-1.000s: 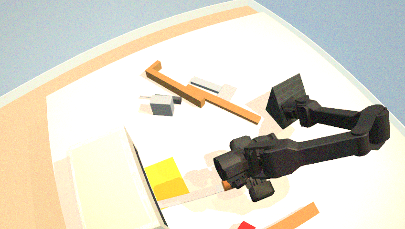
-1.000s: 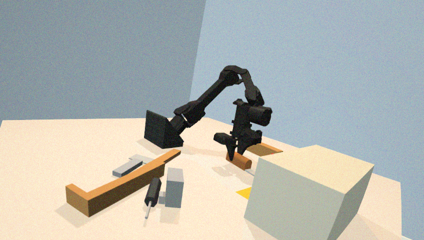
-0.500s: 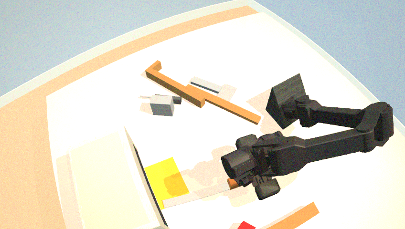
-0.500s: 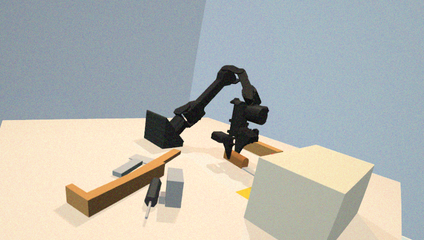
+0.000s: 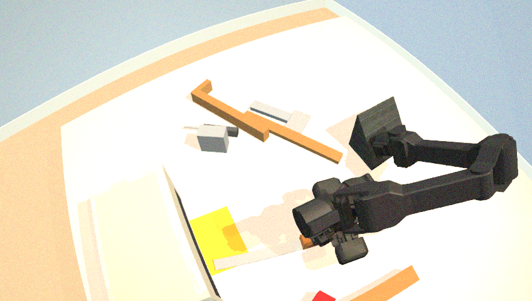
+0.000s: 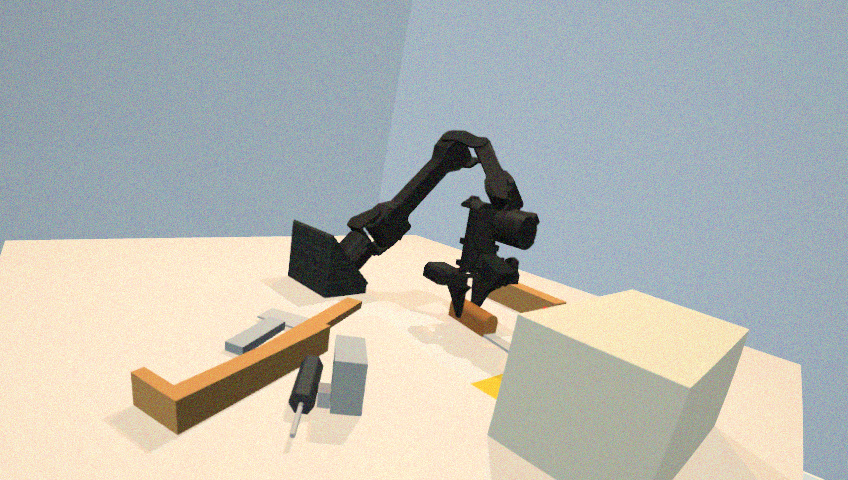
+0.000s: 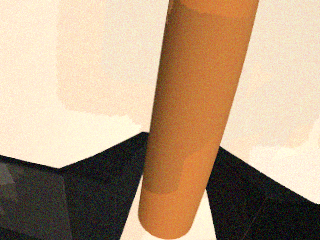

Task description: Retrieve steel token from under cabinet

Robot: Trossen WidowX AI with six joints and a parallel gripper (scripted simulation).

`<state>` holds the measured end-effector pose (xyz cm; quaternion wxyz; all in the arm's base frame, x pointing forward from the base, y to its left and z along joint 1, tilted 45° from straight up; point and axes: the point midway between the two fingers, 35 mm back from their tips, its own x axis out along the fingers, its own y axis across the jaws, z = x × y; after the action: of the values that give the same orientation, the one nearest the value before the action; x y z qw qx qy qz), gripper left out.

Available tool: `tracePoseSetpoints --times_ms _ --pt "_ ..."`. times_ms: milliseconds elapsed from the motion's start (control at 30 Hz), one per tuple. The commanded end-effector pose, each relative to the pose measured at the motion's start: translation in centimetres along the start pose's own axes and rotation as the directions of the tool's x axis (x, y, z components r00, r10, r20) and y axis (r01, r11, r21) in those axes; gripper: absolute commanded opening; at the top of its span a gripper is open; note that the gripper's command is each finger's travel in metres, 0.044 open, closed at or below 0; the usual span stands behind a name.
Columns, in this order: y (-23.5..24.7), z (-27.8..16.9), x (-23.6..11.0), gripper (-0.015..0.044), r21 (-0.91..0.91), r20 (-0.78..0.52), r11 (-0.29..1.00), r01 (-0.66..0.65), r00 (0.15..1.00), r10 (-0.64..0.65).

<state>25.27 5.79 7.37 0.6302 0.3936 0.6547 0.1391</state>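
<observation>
Clenched around the orange cylindrical handle of a flat pale blade tool, the gripper stands low over the table, pointing down, a short way out from the cabinet. From above, the tool's thin pale blade runs from the handle toward the cabinet front, its far end lying on the lower edge of the yellow marked area and near the dark gap along the cabinet's base.

No steel token shows in any view: nothing disc-like lies on the yellow patch, and only a darker amber blotch marks it, which I cannot identify. The token is probably under the cabinet and out of sight, so I judge the retrieval not yet done.

Several risks follow from this. The blade is long and flat, and the grip sits at its very end, so a sideways load at the tip could twist the handle between the fingers. A blind sweep under the cabinet could push the token deeper or off to one side, or drag it out beyond the yellow patch. If the token comes up against the blade edge, it may end up leaning on it, not lying flat. The other tools on the table, an orange L-shaped hook, a grey block with a dark peg and an orange bar, lie well apart from the work.
</observation>
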Motion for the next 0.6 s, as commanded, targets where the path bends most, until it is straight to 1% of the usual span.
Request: tracePoseSetpoints --times_ms 0,567 --pt "0.3 -0.1 -0.1 0.0000 0.019 -0.001 1.000 -0.001 1.000 0.001" --pt "2.7 -0.5 -0.3 0.0000 0.059 -0.003 0.998 -0.002 1.000 0.003"
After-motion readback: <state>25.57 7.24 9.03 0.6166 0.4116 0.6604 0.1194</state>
